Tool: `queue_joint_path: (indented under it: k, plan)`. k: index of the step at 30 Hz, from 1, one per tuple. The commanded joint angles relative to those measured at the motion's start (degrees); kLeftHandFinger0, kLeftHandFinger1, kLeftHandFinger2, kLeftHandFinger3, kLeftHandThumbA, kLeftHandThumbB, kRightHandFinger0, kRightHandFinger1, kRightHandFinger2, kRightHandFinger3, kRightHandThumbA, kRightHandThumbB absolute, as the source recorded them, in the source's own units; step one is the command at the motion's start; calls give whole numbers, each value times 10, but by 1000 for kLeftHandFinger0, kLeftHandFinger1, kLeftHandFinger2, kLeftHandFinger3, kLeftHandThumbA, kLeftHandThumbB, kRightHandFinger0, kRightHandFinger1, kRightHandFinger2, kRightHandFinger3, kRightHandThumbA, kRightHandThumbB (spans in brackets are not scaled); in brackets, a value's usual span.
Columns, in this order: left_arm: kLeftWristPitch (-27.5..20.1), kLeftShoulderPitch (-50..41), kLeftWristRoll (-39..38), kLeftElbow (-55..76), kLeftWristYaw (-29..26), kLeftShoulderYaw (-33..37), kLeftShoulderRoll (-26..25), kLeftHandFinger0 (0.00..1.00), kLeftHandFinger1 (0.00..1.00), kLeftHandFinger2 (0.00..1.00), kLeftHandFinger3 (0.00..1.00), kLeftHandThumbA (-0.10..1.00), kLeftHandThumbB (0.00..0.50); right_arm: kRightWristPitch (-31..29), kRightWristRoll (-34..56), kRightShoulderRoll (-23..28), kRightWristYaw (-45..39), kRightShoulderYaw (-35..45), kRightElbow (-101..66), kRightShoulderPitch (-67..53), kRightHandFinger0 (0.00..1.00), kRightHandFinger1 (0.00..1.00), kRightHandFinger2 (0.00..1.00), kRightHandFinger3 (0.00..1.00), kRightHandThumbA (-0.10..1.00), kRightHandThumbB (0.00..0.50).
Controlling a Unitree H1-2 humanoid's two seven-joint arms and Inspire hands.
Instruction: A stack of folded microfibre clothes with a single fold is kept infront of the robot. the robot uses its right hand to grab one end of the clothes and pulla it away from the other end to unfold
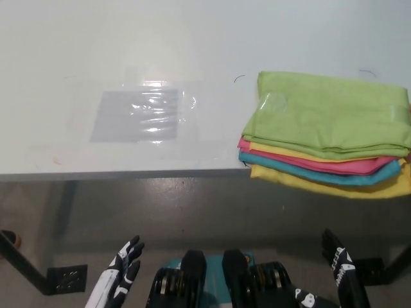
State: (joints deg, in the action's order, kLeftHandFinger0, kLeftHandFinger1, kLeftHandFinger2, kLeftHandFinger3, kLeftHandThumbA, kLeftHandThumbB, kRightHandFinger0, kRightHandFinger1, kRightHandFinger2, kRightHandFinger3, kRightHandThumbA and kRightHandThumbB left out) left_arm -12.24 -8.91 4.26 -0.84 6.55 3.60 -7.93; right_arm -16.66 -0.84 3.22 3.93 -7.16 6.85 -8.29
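Note:
A stack of folded microfibre cloths sits at the table's front right, overhanging the edge. The green cloth (331, 112) lies on top, above a pink cloth (347, 165), a teal cloth (321, 173) and a yellow cloth (359, 187). My black right hand (339, 262) hangs low at the bottom right, below the table edge and clear of the stack, fingers apart, holding nothing. My white left hand (125, 262) rests at the lower left below the table, open and empty.
The white table (192, 38) fills the upper picture; its front edge runs across the middle. A shiny clear plastic sheet (138, 114) lies flat left of centre. A dark metal bracket (38, 273) stands on the floor at the bottom left.

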Motion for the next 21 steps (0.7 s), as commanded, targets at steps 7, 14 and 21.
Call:
queue_joint_path:
  k: [7, 14, 21]
  plan:
    - [-24, 3, 1, 6, -4, -3, -4, 1000, 1000, 1000, 1000, 914, 230, -45, -20, -6, -2, 8, 10, 15, 1000, 1000, 1000, 1000, 927, 219]
    - [-22, -2, 3, 4, -5, -3, -3, 1000, 1000, 1000, 1000, 901, 239, -53, -26, -4, -4, 7, 15, 14, 1000, 1000, 1000, 1000, 856, 191]
    - [-24, 0, 8, -2, -7, -2, -3, 1000, 1000, 1000, 1000, 880, 245, -45, -47, -2, 1, 7, 11, 15, 1000, 1000, 1000, 1000, 825, 185]
